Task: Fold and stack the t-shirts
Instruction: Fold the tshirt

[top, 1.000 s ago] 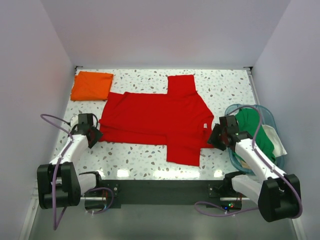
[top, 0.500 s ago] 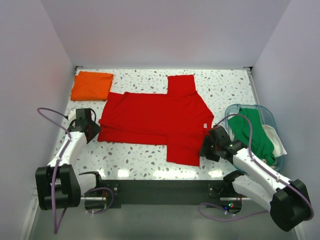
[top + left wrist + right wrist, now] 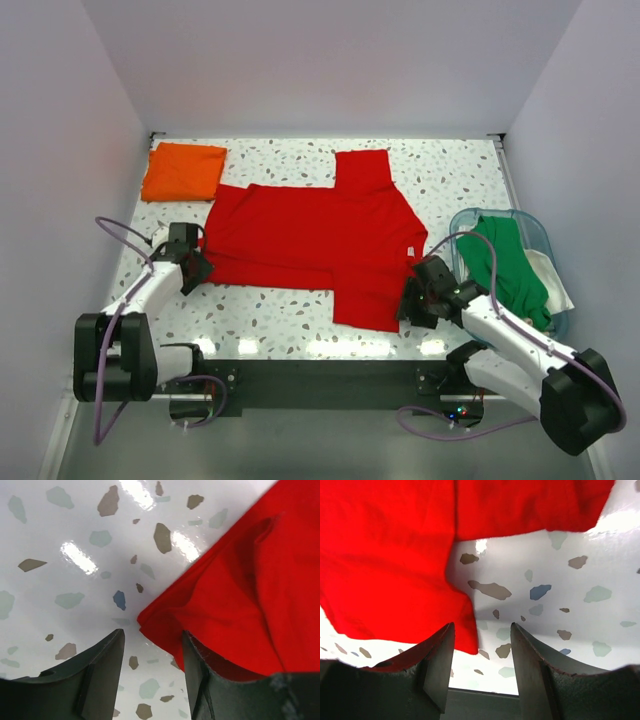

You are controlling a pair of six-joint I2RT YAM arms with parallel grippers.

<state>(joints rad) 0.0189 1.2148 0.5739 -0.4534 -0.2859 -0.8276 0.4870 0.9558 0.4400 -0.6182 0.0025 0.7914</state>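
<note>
Between both arms on the desk [image 3: 290, 310], finds the red t-shirt [image 3: 310, 235] spread flat, long axis left-right. Puts left pincer [image 3: 152, 647], released, at the hem's near corner; right pincer [image 3: 482, 640], released, at the near sleeve's corner. Equally close.

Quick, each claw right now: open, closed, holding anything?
Left claw: open, at a corner of the red t-shirt, holding nothing.
Right claw: open, at its sleeve corner, holding nothing.
</note>
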